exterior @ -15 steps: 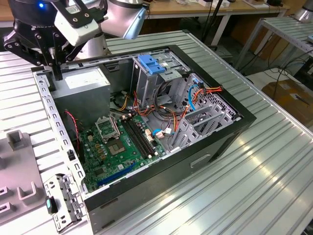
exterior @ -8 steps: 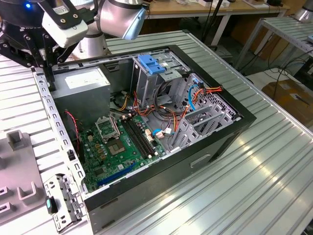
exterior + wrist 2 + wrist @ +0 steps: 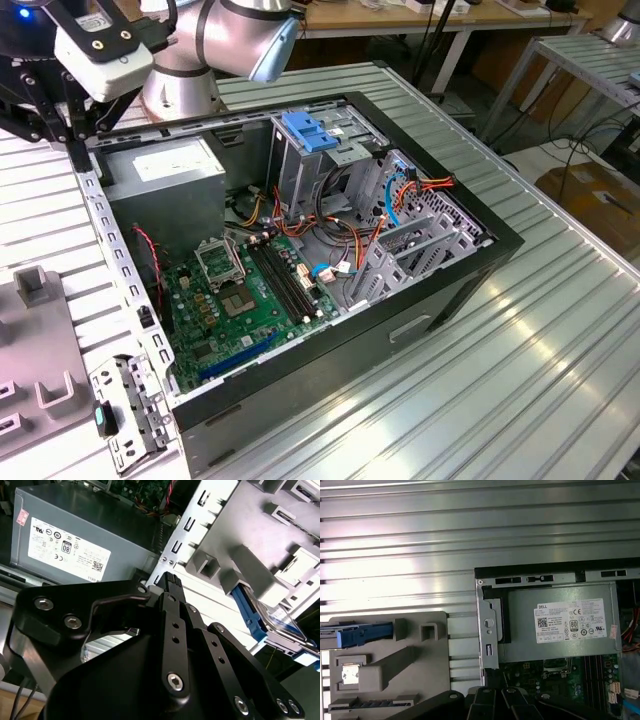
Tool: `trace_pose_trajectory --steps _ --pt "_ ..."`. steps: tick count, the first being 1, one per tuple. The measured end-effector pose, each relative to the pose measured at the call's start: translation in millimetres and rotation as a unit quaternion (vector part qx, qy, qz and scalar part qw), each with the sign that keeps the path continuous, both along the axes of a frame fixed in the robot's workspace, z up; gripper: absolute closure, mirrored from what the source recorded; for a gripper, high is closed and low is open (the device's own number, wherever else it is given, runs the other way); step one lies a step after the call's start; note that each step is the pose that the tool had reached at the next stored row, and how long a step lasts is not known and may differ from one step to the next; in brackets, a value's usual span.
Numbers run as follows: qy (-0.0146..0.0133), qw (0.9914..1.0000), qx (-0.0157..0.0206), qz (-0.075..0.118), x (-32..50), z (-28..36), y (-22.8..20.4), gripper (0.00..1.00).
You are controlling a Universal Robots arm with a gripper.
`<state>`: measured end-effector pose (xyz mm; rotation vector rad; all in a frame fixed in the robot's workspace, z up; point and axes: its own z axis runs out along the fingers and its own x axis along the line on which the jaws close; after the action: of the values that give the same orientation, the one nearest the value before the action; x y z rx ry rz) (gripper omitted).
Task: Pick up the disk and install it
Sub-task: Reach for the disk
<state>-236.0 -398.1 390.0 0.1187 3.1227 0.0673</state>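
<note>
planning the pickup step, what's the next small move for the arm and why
Probably a short sideways shift that brings the gripper over the disk. In the second wrist view the gripper hangs near the edge of the computer case, while the disk lies apart from it in the grey holder beside the case, not yet gripped.

Silver-grey rounded arm (image 3: 215, 35) with a light-blue cap (image 3: 270, 48) at the joint; white camera box (image 3: 100, 55) with brass-coloured holes, fixed to a thin black frame (image 3: 40, 105); matt black gripper (image 3: 170, 587) of jointed bars, studded with silver hex screws (image 3: 175, 681).
</note>
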Motion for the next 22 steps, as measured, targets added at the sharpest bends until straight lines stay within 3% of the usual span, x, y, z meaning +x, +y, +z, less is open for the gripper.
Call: trace_pose_trajectory --steps 5,22 --pt "0.0000 1.00000 0.0001 0.000 -9.7 -0.1 0.0 0.89" --pt "0.0006 1.00000 0.0001 0.000 -54.6 -0.6 0.0 0.89"
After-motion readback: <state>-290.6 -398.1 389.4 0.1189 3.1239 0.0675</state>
